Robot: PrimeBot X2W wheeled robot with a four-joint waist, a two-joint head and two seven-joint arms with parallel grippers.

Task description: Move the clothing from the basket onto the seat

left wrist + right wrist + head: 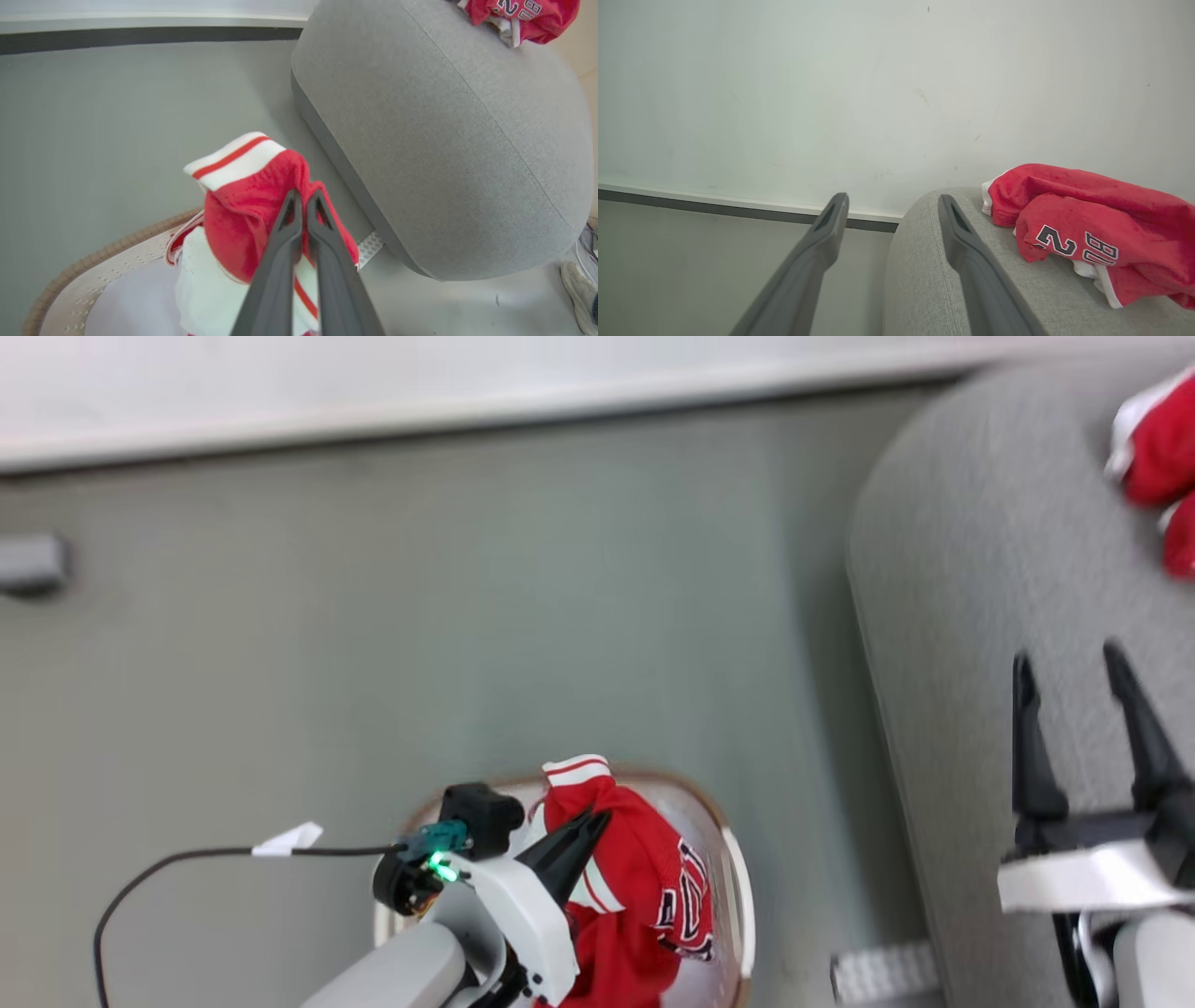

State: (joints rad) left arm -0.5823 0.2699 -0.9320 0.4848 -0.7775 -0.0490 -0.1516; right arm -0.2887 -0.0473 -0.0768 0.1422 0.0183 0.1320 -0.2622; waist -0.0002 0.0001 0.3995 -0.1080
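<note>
left gripper (306,196): pinched tight on red jersey (247,210), fabric bunched at the fingertips, white striped cuff sticking up
red jersey: raised over basket (742,896), lower folds inside it
right gripper (1067,658): fingers spread wide, nothing between them, above edge of seat (952,551)
second garment (1087,219): red, numbered, lying on seat top
floor (373,616): grey; basket standing near seat

It reads as a home living room, or a mock-up of one: a grey upholstered seat (444,140) just right of the left gripper (306,193), a laundry basket (93,259) of clothing (243,210) on the grey floor (117,116) beneath it, a plain white wall (831,93) with skirting (714,199) ahead of the right gripper (893,198).
</note>
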